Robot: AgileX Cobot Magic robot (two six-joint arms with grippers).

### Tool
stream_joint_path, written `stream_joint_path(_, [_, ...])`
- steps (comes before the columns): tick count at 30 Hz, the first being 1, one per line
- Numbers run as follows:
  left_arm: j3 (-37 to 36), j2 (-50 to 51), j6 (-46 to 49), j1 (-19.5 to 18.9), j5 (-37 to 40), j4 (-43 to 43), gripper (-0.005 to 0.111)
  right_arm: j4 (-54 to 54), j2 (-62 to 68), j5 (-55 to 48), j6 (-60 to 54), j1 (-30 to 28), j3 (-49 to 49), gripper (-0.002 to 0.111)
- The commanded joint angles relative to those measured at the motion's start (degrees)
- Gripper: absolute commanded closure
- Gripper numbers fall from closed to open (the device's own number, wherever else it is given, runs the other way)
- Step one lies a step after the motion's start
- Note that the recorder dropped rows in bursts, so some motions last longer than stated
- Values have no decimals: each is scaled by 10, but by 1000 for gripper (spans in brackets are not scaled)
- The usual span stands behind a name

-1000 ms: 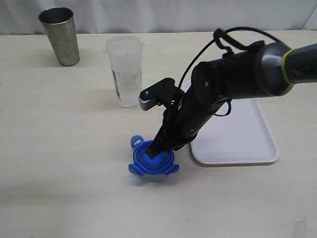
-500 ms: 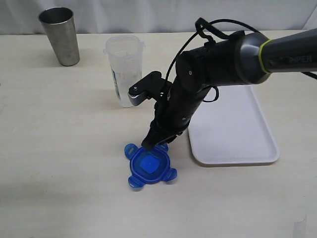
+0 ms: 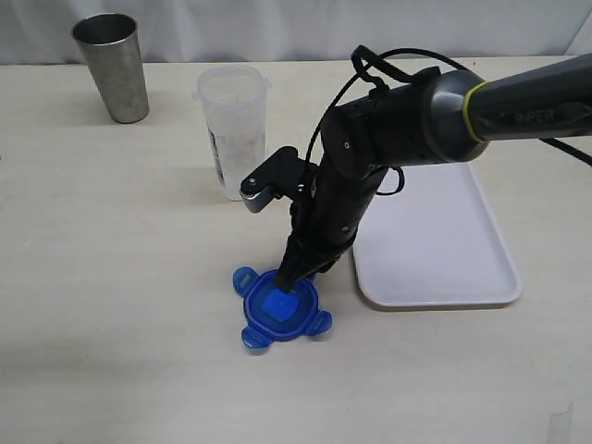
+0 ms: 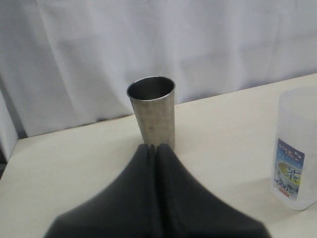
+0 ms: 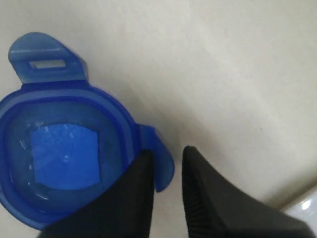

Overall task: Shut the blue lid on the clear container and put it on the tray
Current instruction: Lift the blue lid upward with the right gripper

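The blue lid (image 3: pixel 277 312) lies flat on the table, in front of the clear container (image 3: pixel 233 129), which stands upright and uncovered. My right gripper (image 3: pixel 289 276) points down at the lid's far-right edge. In the right wrist view its jaws (image 5: pixel 167 151) stand slightly apart astride one snap flap of the lid (image 5: pixel 64 148). The flap lies against one finger, with a gap to the other. The white tray (image 3: pixel 444 250) lies to the right, with nothing on it. My left gripper (image 4: pixel 155 146) is shut and holds nothing. It faces a steel cup from a distance.
A grey steel cup (image 3: pixel 111 65) stands at the back left, straight ahead of the left gripper in the left wrist view (image 4: pixel 152 111). A white curtain closes off the back. A corner of the tray (image 5: pixel 307 210) shows beside the right fingers.
The right arm moved left and off the lid's centre to its far edge. The lid shifted slightly left and settled flat. The right jaws widened, then narrowed around a flap.
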State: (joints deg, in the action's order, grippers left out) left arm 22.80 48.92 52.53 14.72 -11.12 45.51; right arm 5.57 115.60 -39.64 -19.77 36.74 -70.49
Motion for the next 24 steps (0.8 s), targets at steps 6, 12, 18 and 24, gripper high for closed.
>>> stream_joint_path(6, [-3, -3, -2, -2, 2, 2, 107, 39, -8, 1, -64, 0, 0, 104])
stream_joint_path(12, [-3, -3, -2, -2, 2, 2, 107, 39, -65, 7, -64, 1, 0, 104])
stream_joint_path(18, [-3, -3, -2, -2, 2, 2, 107, 8, -144, 6, -60, 1, -1, 104])
stream_joint_path(24, [-3, -3, -2, -2, 2, 2, 107, -83, -217, -37, -21, 1, -1, 104])
